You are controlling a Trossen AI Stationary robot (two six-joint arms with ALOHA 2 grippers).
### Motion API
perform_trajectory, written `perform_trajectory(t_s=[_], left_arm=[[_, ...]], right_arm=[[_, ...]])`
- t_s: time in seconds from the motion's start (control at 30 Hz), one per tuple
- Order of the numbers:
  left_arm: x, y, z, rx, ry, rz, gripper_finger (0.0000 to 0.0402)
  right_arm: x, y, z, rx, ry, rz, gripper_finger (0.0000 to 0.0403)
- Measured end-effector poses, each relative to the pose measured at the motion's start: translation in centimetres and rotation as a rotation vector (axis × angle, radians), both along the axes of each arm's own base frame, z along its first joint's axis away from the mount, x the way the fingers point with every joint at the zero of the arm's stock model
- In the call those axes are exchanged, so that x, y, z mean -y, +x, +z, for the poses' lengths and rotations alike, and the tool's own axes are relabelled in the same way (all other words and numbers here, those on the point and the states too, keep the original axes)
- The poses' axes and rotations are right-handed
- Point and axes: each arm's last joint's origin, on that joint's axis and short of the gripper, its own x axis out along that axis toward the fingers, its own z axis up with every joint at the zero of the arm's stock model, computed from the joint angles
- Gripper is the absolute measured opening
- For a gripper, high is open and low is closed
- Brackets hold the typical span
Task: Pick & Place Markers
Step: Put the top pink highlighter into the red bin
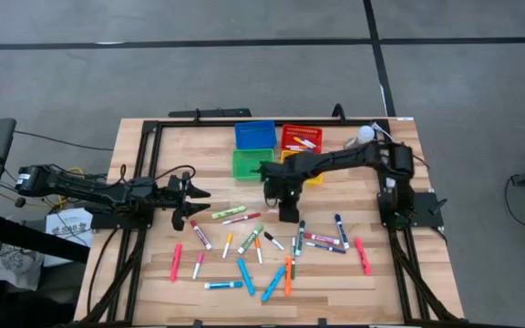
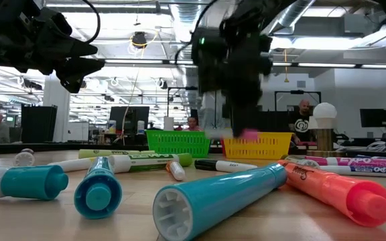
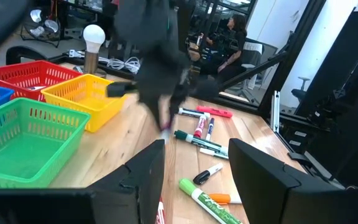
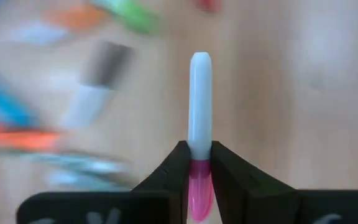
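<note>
My right fingers [image 4: 199,163] are pinched tight on a white-bodied marker with a pink cap [image 4: 200,118]; the two dark tips squeeze it right where the pink cap meets the white barrel, and the white end sticks out ahead of them over the wood. From above, my right arm reaches in from the right side of the table [image 1: 144,282] and its fingers [image 1: 287,211] hang near the middle, just in front of the yellow bin [image 1: 310,179] and the green bin [image 1: 252,163]. In the level view the pink cap shows below the dark gripper, lifted off the table in front of the yellow bin.

My left fingers [image 3: 194,165] stand partly apart with nothing between them. That arm lies along the left side of the table, its fingers [image 1: 192,204] pointing toward the centre.

The rest of the markers [image 1: 272,251] lie scattered flat across the front half of the table: teal, orange, pink, green, red and black caps among them, some crossing one another. A green-capped one [image 1: 229,212] lies just ahead of my left fingers.

Behind the green and yellow bins sit a blue bin [image 1: 254,134] and a red bin [image 1: 301,138]; the red one has something pale lying in it, though I cannot tell what.
</note>
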Motion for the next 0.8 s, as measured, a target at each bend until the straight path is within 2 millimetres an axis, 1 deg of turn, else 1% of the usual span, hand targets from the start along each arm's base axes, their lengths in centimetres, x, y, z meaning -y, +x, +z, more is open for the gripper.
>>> perform_trajectory(t_s=[0.23,0.37,0.43,0.5,0.7,0.8], left_arm=[[0.0,0.0,0.0,0.000,0.000,0.000,0.0177],[0.0,0.0,0.0,0.000,0.000,0.000,0.0177],[0.0,0.0,0.0,0.000,0.000,0.000,0.0177],[0.0,0.0,0.0,0.001,0.000,0.000,0.0177],[0.0,0.0,0.0,0.001,0.000,0.000,0.0177],[0.0,0.0,0.0,0.000,0.000,0.000,0.0177]], right_arm=[[1.8,-1.0,4.1,0.189,0.471,0.030,0.0043],[2.6,-1.1,5.0,0.245,0.711,0.048,0.0043],[2.8,-1.1,5.4,0.272,0.796,0.066,0.0045],[3.0,-1.0,5.5,0.279,0.818,0.065,0.0046],[2.9,-1.0,5.5,0.282,0.813,0.066,0.0044],[3.0,-0.9,5.4,0.274,0.754,0.047,0.0045]])
